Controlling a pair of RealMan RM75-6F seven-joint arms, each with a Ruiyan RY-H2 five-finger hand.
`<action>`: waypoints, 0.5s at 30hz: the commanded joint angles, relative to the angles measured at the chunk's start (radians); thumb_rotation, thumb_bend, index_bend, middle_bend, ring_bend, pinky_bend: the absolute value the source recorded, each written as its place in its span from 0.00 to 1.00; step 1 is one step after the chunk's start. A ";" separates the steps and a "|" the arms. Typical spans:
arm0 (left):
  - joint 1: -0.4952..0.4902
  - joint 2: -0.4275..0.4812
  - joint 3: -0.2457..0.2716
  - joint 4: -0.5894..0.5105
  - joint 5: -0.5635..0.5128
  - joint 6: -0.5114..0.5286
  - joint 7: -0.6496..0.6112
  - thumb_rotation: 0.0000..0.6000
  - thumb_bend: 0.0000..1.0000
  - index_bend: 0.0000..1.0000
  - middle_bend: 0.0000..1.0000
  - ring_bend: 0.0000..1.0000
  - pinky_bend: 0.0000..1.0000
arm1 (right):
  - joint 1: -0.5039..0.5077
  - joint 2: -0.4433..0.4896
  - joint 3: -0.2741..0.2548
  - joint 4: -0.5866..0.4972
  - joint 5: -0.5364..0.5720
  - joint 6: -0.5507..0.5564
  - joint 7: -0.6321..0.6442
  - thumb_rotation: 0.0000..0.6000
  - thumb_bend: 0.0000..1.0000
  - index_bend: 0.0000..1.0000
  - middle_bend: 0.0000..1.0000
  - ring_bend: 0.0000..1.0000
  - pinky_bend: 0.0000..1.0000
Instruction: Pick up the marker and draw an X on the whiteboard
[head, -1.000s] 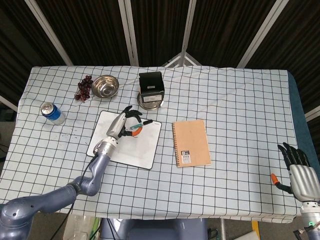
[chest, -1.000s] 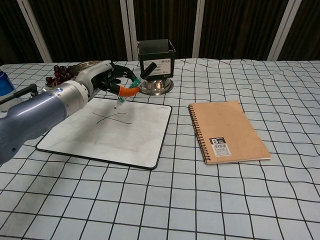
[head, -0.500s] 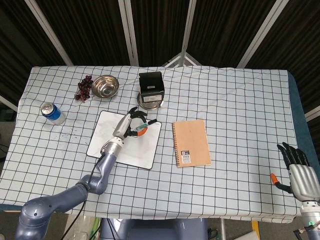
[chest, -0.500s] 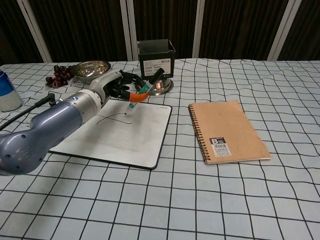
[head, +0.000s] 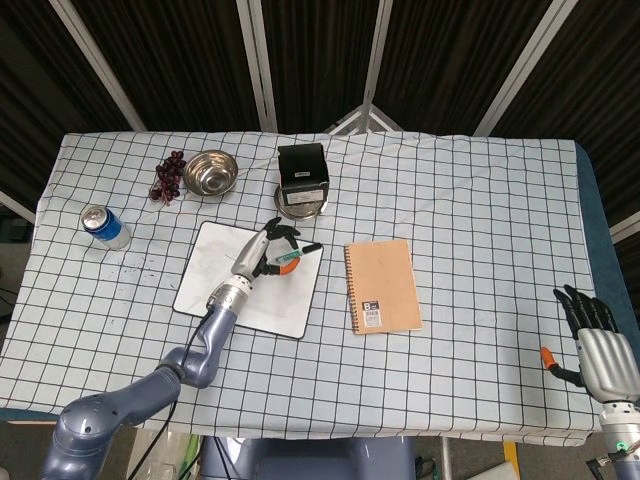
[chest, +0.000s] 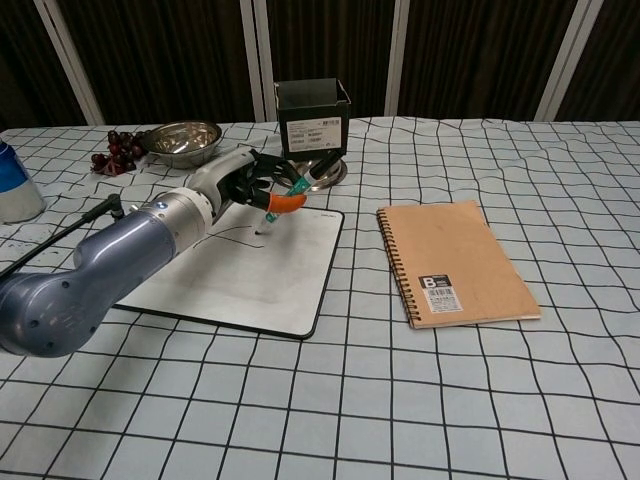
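The white whiteboard (head: 287, 302) (chest: 262, 285) lies left of the table's middle, with a dark drawn line (chest: 228, 238) showing beside my forearm. My left hand (head: 259, 257) (chest: 236, 178) hovers over the board's far right part and pinches the marker (head: 289, 256) (chest: 290, 196), which has a green body. The marker slants down, its tip at or just above the board surface. My forearm hides part of the drawing. My right hand (head: 596, 338) stays by the table's right front corner, fingers spread, holding nothing; it does not show in the chest view.
A brown spiral notebook (head: 382, 285) (chest: 460, 262) lies right of the board. Behind the board a black box (head: 302, 168) (chest: 312, 118) sits on a steel dish. Further left are a steel bowl (head: 211, 172) (chest: 182, 138), grapes (head: 168, 176) (chest: 114, 151) and a blue can (head: 103, 226) (chest: 10, 185).
My left hand has carried the marker to the right across the board, towards its far right corner. My forearm now covers more of the drawn lines. The right hand has stayed put.
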 joint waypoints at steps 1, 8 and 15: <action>0.002 0.000 0.000 0.003 0.001 0.004 -0.009 1.00 0.56 0.75 0.27 0.00 0.01 | 0.001 0.000 0.000 0.000 0.000 -0.001 -0.002 1.00 0.35 0.00 0.00 0.00 0.00; 0.003 0.010 -0.011 -0.021 0.013 0.049 -0.031 1.00 0.55 0.75 0.27 0.00 0.01 | 0.000 -0.001 0.003 0.000 0.005 0.002 -0.004 1.00 0.35 0.00 0.00 0.00 0.00; -0.013 0.063 -0.030 -0.132 0.058 0.142 -0.034 1.00 0.55 0.75 0.27 0.00 0.01 | -0.001 -0.002 0.002 0.001 0.002 0.005 -0.006 1.00 0.35 0.00 0.00 0.00 0.00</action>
